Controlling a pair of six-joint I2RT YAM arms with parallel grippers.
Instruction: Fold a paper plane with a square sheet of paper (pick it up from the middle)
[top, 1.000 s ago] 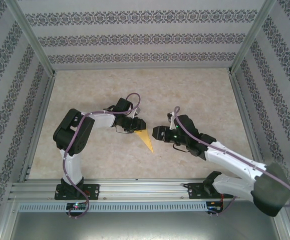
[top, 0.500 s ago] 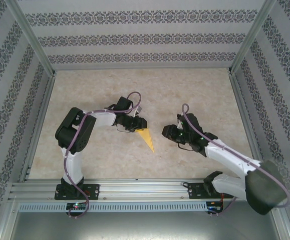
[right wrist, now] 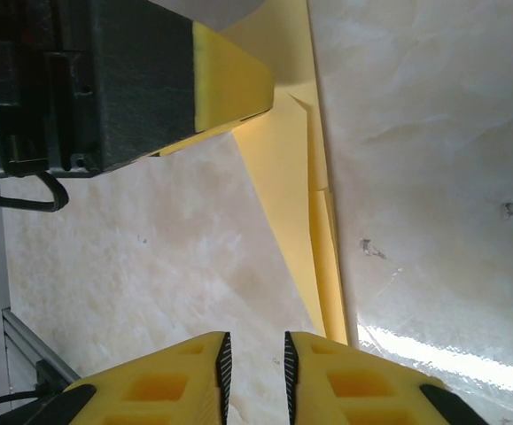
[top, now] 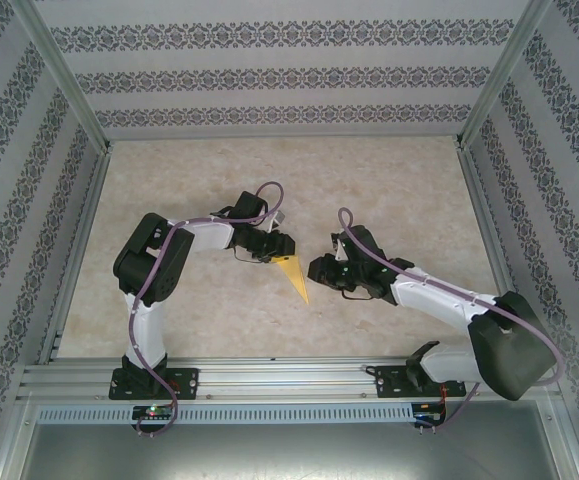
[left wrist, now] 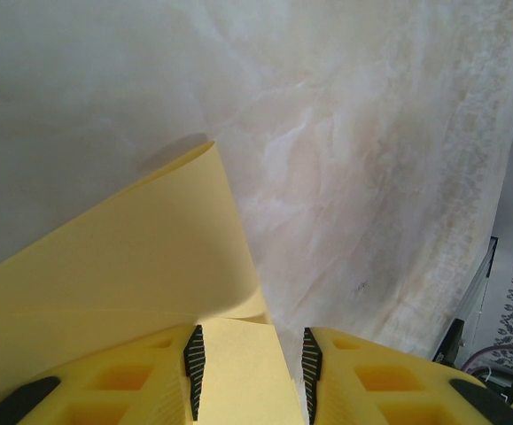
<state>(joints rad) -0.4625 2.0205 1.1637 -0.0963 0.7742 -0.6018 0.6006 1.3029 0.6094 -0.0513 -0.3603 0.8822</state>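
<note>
Because the paper plane (top: 293, 278) is held at neither end, I judge it the most likely thing to go astray. It is a narrow yellow-orange dart lying near the middle of the surface (top: 389, 180), its point aimed toward the arm bases. The left hand (top: 281, 252) is part open over its wide tail end, and in the left wrist view paper sits between its pads. A loose flap (left wrist: 141, 239) curls up off the surface in front of them.

The right hand (top: 315, 270) hovers just beside the dart's pointed half. Its fingers are narrowly parted with nothing between them.

What worries me:
- With so thin a slit, the right hand may shove the point sideways instead of straddling it. The dart would then swing beneath the left hand.
- Any push along the layered edge seen in the right wrist view could peel the folds apart.
- If the curled flap is pressed down while it sits crooked, it would take a crooked crease.
- A pull from either hand could slide or tear the thin paper.

Compared with half a second ago, the right hand has come back toward the dart after drawing away to the right. It now sits about where it was a second ago. Its forearm lies lower and more stretched out. The dart and the left hand have barely shifted.
</note>
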